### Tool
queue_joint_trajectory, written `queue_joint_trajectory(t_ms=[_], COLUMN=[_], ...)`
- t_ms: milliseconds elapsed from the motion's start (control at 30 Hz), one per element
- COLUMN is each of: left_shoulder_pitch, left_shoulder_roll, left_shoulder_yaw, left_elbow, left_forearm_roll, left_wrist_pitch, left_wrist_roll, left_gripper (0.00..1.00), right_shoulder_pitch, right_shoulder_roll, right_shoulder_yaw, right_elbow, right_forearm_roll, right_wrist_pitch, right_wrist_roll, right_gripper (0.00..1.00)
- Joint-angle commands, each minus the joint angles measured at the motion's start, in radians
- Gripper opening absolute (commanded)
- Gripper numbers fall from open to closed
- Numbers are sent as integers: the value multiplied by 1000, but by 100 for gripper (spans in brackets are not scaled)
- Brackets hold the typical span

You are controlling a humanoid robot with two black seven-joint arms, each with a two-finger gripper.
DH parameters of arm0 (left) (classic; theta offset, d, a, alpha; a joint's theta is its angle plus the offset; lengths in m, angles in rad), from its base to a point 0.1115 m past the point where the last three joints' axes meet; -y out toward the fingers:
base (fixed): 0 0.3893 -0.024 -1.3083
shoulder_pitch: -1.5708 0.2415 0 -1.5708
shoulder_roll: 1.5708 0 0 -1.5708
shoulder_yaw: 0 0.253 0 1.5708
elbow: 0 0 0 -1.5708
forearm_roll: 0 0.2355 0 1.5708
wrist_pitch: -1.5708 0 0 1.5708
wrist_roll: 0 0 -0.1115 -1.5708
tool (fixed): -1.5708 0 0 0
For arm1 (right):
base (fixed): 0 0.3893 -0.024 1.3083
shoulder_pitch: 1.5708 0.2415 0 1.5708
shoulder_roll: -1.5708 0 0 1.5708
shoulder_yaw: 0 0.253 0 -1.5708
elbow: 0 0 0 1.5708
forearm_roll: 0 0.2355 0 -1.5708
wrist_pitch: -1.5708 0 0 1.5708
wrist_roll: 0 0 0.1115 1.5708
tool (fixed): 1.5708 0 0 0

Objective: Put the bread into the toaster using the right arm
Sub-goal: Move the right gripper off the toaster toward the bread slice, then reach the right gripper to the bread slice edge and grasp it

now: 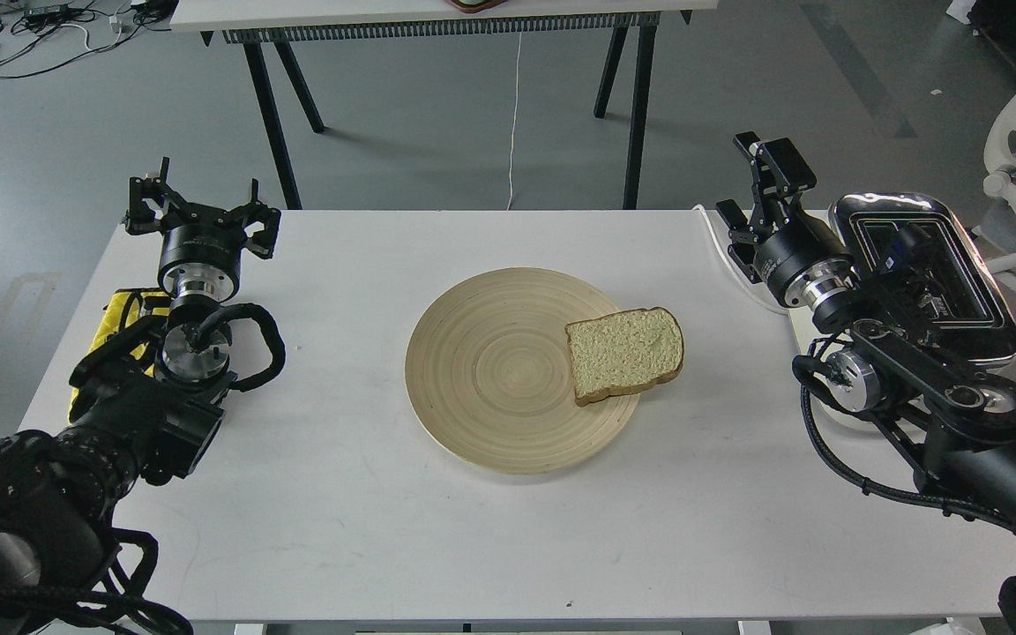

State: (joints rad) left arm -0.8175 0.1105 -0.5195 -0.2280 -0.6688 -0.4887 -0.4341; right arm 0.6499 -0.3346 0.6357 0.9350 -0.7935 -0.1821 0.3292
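From the head view, the bread (624, 354) lies flat on the right edge of the wooden plate (490, 370), well apart from the right gripper (759, 190), whose fingers stand apart and empty beside the toaster (931, 282). The left gripper (201, 205) is spread wide.

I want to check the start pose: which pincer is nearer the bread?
Right. The right pincer hovers up and right of the bread, beside the toaster; the left pincer is far across the plate.

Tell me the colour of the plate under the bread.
The plate is pale tan wood with faint concentric rings, best seen in the head view.
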Motion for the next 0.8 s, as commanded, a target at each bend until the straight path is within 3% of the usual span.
queue_joint_trajectory(t_ms=[0, 267, 767], left_shoulder_pitch=[0, 0, 0], left_shoulder_roll=[0, 0, 0], left_shoulder_yaw=[1, 0, 0], left_elbow=[-1, -1, -1], left_forearm_roll=[0, 0, 0], left_wrist_pitch=[0, 0, 0], left_wrist_roll=[-2, 0, 0], left_gripper=[100, 100, 100], right_shoulder_pitch=[0, 11, -36], right_shoulder_roll=[0, 0, 20], right_shoulder_yaw=[-86, -247, -335], right_elbow=[-1, -16, -117], right_forearm_roll=[-101, -181, -168], right_wrist_pitch=[-97, -218, -221], right_wrist_roll=[-19, -52, -71], right_gripper=[99, 99, 99])
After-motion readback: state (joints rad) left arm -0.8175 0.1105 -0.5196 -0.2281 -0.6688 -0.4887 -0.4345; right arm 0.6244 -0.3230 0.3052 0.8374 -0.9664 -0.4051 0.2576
